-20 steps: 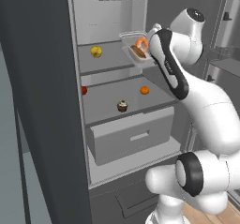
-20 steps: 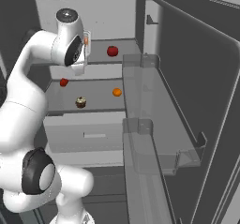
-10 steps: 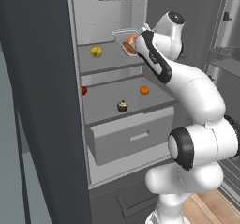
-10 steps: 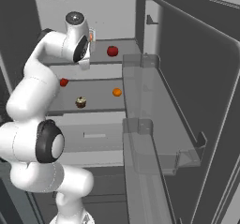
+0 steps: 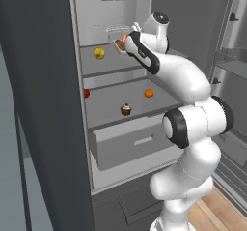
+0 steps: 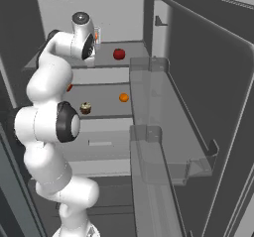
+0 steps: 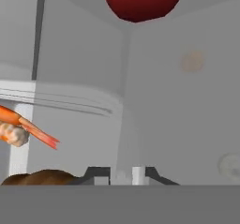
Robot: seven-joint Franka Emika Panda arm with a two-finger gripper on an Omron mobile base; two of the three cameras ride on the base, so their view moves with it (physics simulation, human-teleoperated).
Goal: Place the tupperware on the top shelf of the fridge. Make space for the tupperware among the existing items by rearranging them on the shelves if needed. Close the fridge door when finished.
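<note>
The fridge (image 5: 116,143) stands open. My gripper (image 5: 123,43) is shut on the clear tupperware (image 5: 117,34), which holds orange and brown food, and keeps it just above the top shelf (image 5: 112,63). A yellow fruit (image 5: 99,53) lies to its left on that shelf and a red fruit (image 6: 118,54) to its right. In the hand view the tupperware (image 7: 33,124) shows at the left and the red fruit (image 7: 143,0) at the top. On the lower shelf (image 5: 108,107) lie a second red fruit (image 5: 87,93), an orange (image 5: 149,93) and a brown cupcake (image 5: 126,109).
The fridge door (image 6: 208,82) is swung wide open on the right, its grey rack bins (image 6: 154,112) reaching toward me. The drawer (image 5: 132,140) below the shelves is closed. My arm spans the front of the shelves.
My arm has reached up and forward, carrying the tupperware from in front of the fridge to deeper over the top shelf, between the yellow and red fruits.
</note>
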